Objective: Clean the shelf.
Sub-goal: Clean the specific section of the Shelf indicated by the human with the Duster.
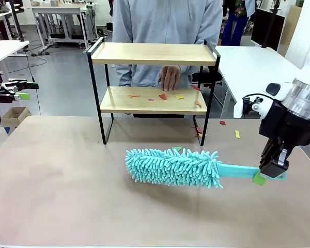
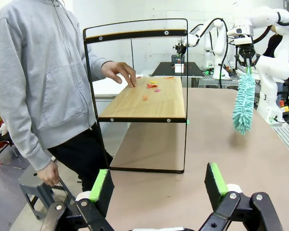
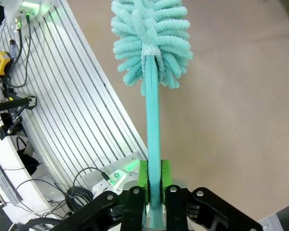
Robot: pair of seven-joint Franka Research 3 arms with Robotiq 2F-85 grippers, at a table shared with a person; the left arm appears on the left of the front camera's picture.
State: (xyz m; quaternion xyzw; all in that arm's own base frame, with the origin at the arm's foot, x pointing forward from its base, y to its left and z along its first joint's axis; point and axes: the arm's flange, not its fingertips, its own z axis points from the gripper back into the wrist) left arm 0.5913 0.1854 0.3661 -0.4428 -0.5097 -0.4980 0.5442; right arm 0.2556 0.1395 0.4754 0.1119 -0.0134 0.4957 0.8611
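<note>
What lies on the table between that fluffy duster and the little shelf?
In the front view, mostly bare tabletop separates the duster from the shelf; a few small coloured scraps lie by its right leg.

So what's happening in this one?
The right gripper is shut on a teal duster by its handle, holding it over the table in front of the shelf. Coloured scraps lie on the lower board, where a person's hand rests. The left gripper is open, off to the side.

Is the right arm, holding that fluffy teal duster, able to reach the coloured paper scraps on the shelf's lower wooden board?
Probably yes: the shelf stands open-fronted toward the duster, though the person's hand rests beside the scraps.
</note>
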